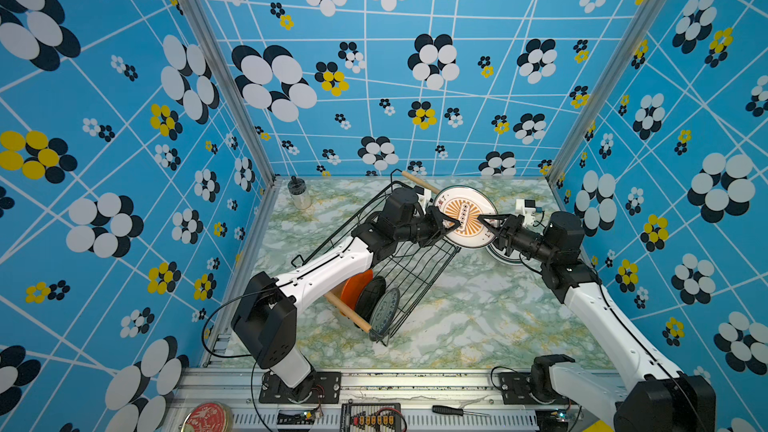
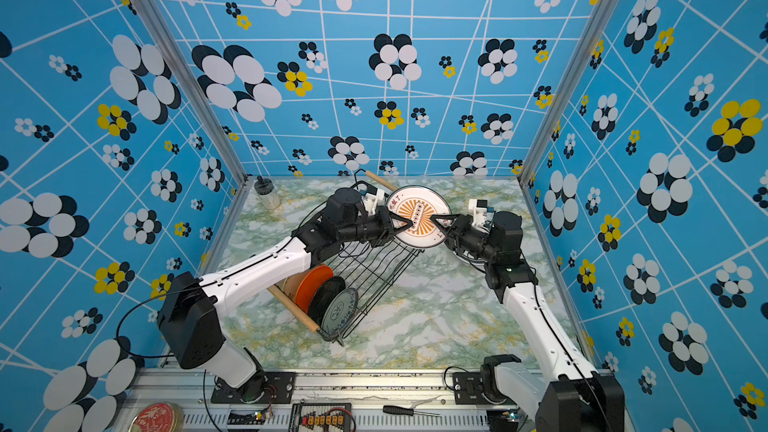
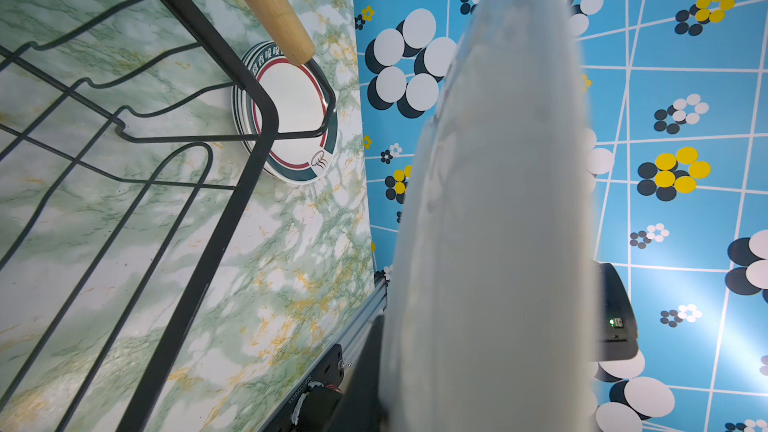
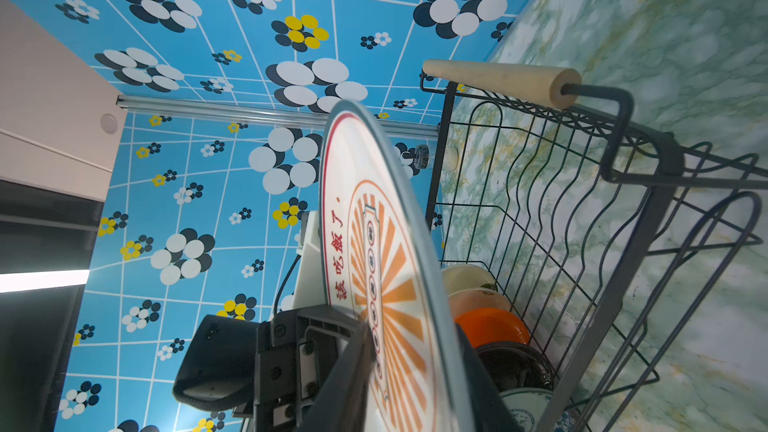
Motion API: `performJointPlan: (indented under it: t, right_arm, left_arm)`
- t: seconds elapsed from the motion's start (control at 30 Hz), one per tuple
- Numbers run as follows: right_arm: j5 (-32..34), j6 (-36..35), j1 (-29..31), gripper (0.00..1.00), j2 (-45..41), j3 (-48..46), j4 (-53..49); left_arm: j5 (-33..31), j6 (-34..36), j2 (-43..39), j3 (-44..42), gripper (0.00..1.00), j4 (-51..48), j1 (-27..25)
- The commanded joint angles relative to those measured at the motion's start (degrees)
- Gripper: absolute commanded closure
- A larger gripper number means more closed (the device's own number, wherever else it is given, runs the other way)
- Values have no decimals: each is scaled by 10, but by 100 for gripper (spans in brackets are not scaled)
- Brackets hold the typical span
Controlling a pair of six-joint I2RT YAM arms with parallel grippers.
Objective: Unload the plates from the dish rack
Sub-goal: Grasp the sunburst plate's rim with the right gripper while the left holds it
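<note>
Over far end of rack (image 1: 419, 272): sunburst plate (image 1: 462, 202) held betw. both grippers.
L gripper (image 1: 457, 224) clenched on plate edge; R gripper (image 1: 481, 218) jaws astride opp. edge, can't tell if tight. Small plates (image 1: 370, 299) upright at rack's near end; stack (image 3: 296, 101) on table (image 1: 478, 317).

Tabletop (image 1: 478, 317): green-white marble print with gold veining, glossy.

Walls (image 1: 374, 76): three sides, blue, crossed by thin white lines and strewn with black-and-white and black-and-yellow flower clusters. Aluminium posts (image 1: 216, 64) stand in both far corners.

Bottle (image 1: 299, 194): clear, with a dark cap. It stands upright in the table's far left corner, close to the post, and shows in both top views.

Front rail (image 1: 415, 382): bare metal, slotted, running along the table's near edge.

- Red round tin (image 1: 207, 418) with white print sits at the left end, partly cut off by the frame edge.
- Circuit board (image 1: 374, 419) with a row of orange connectors sits near the middle.
- Black-handled screwdriver (image 1: 455, 411) lies flat to the right of the board, blade pointing right.
</note>
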Motion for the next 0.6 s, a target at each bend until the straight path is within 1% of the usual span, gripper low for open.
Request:
performJointPlan:
  t: [0.0,0.1,0.17,0.2,0.27,0.43,0.47,0.57]
  right_arm:
    - [-14,5,5,74,-2,0,45]
    - [-17,4,5,85,1,0,47]
    - [-18,5,5,95,3,-1,49]
    - [-18,4,5,99,3,-2,49]
    - [-18,5,5,100,5,-3,49]
    - [-22,-1,5,100,8,10,47]
    - [-21,-5,5,100,10,15,41]
    - [-26,-21,5,100,21,41,23]
  left_arm:
    - [22,1,12,14,92,29,-8]
    - [31,6,18,24,90,26,-9]
    - [34,10,22,32,87,22,-10]
    - [34,11,24,35,85,20,-10]
    - [35,14,27,37,80,19,-10]
    - [30,29,23,41,53,10,-11]
    - [29,37,19,43,49,3,-10]
    - [22,69,4,53,42,-31,-7]
